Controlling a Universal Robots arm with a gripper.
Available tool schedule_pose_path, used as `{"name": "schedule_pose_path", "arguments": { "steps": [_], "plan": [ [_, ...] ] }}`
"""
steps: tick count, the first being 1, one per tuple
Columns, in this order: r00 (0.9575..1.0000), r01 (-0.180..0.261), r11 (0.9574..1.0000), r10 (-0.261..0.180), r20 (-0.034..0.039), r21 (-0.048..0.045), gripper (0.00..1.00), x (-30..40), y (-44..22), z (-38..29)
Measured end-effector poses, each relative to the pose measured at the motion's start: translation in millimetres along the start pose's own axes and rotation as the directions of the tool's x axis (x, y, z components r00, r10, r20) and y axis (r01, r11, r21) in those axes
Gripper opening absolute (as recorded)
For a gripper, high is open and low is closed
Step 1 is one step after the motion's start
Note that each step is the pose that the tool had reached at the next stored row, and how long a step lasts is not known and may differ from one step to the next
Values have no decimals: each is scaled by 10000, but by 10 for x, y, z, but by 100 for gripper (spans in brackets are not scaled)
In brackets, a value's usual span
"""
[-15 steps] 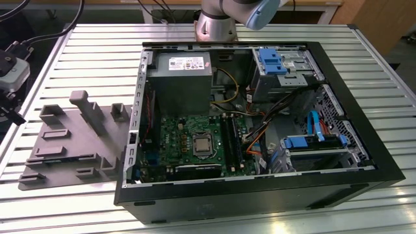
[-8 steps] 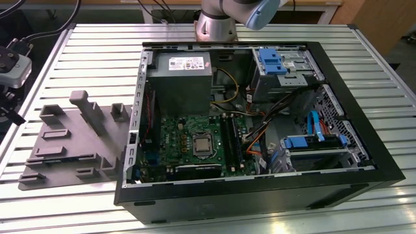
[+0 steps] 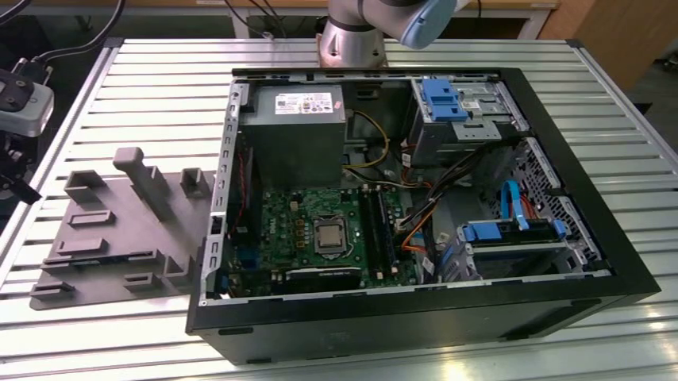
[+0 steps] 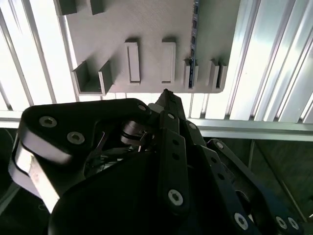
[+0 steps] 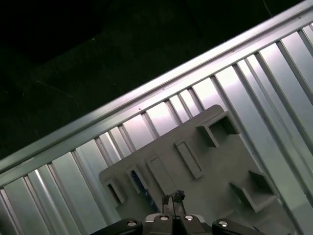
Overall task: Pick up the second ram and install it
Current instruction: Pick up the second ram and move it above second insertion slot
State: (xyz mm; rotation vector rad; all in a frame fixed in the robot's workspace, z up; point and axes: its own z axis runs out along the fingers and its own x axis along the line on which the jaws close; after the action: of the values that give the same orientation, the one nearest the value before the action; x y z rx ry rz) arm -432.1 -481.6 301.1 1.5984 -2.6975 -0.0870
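The second ram point(image 4: 192, 44) is a thin dark stick with blue along it. It stands on edge in a slot of the grey tray point(image 4: 146, 24). In the first wrist view the ram point(image 5: 139, 183) shows as a blue sliver between two small blocks of the tray point(image 5: 215, 171). My gripper point(image 4: 166, 94) hovers above the tray's edge, short of the ram, its fingers closed together with nothing between them. Their tips point(image 5: 168, 199) poke in over the tray in the first wrist view. The open computer case point(image 3: 424, 206) holds the motherboard with long black memory slots point(image 3: 379, 230).
The grey tray point(image 3: 127, 238) lies on the slatted metal table point(image 3: 138, 71), at the exterior view's left of the case. My wrist head with cables point(image 3: 24, 99) hangs at that view's left edge. Inside the case are a power supply point(image 3: 297, 127), blue drive bays point(image 3: 445, 99) and loose cables point(image 3: 424, 222).
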Motion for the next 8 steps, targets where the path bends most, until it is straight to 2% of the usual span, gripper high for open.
{"name": "schedule_pose_path", "arguments": {
  "steps": [4, 8],
  "plan": [
    [9989, 460, 9989, -460, -23, -12, 11, 0, 0, 0],
    [9952, 973, 9953, -973, -48, -26, 11, 0, 0, 1]
  ]
}}
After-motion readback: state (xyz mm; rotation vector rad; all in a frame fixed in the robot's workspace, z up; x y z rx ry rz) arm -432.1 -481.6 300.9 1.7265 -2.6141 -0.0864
